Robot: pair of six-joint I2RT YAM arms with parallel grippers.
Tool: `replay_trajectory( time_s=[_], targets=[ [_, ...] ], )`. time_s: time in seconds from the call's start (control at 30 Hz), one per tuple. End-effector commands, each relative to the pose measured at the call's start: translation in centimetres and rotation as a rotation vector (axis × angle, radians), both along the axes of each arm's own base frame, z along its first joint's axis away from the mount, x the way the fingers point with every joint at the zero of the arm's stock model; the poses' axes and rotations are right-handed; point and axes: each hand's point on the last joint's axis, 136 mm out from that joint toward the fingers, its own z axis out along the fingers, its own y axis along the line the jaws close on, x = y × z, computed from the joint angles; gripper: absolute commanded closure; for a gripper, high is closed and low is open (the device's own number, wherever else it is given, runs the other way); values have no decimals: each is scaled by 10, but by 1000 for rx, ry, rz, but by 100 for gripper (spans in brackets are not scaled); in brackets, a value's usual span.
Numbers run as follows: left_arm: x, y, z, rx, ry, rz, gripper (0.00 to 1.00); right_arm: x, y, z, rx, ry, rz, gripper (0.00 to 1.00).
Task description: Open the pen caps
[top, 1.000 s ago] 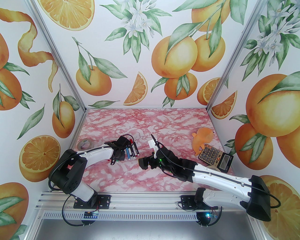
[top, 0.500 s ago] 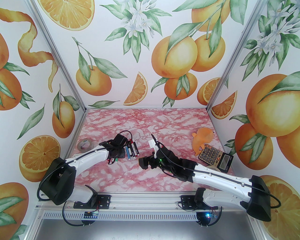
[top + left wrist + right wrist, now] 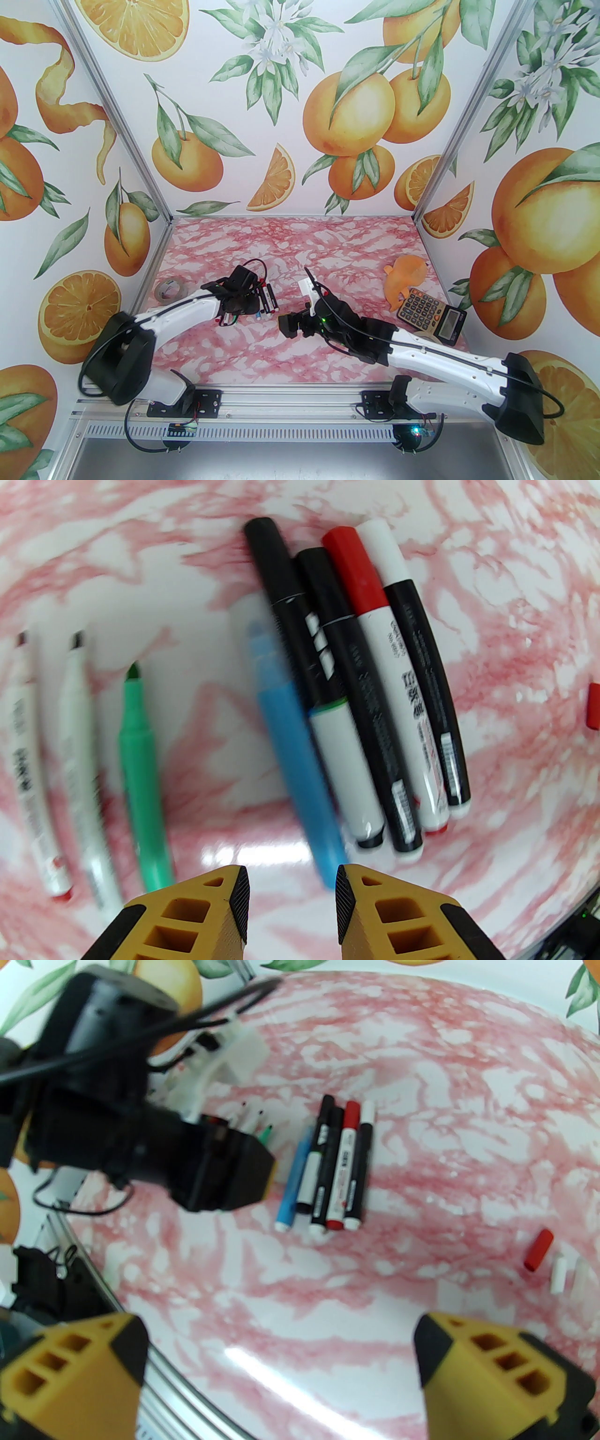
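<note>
Several pens lie on the pink marbled table. In the left wrist view a capped group [image 3: 375,691] shows a black cap [image 3: 267,559], a red cap [image 3: 354,569] and a white cap [image 3: 384,550]. A blue pen [image 3: 295,742] beside them is still capped; a green pen [image 3: 140,780] and two white pens [image 3: 51,770] to the left are uncapped. A loose red cap [image 3: 538,1249] and a white cap [image 3: 558,1274] lie apart. My left gripper [image 3: 291,902] hovers just over the blue pen's end, narrowly open with nothing between its jaws. My right gripper [image 3: 281,1344] stands wide open, short of the pens [image 3: 328,1166].
A tape roll [image 3: 168,288] lies near the left wall. An orange toy [image 3: 404,276] and a calculator [image 3: 431,316] sit at the right. Both grippers [image 3: 243,307] [image 3: 288,326] are close together mid-table. The far half of the table [image 3: 300,239] is bare.
My left arm has swung and its gripper has shifted right, from the uncapped pens to over the blue pen, its jaws parting a little. The right arm has barely moved.
</note>
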Motion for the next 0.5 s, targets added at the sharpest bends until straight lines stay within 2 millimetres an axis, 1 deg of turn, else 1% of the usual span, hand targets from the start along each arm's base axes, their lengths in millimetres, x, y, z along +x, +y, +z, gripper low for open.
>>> replay_trajectory(
  time_s=[0.0, 0.07, 0.23, 0.4, 0.47],
  targets=[
    [15, -17, 2, -56, -26, -6, 64, 0, -6, 4, -7, -24, -22, 0],
    [16, -19, -3, -56, -20, -7, 64, 1, -7, 4, -9, -23, -25, 0],
    [17, -14, -10, -17, -8, -6, 65, 0, -8, 3, -11, -23, -26, 0],
    [15, -5, -16, 51, 9, -16, 66, 1, -7, 2, -14, -22, -27, 0],
    [16, 4, -19, 106, 14, -17, 68, 1, -7, 2, -15, -22, -26, 0]
  ],
)
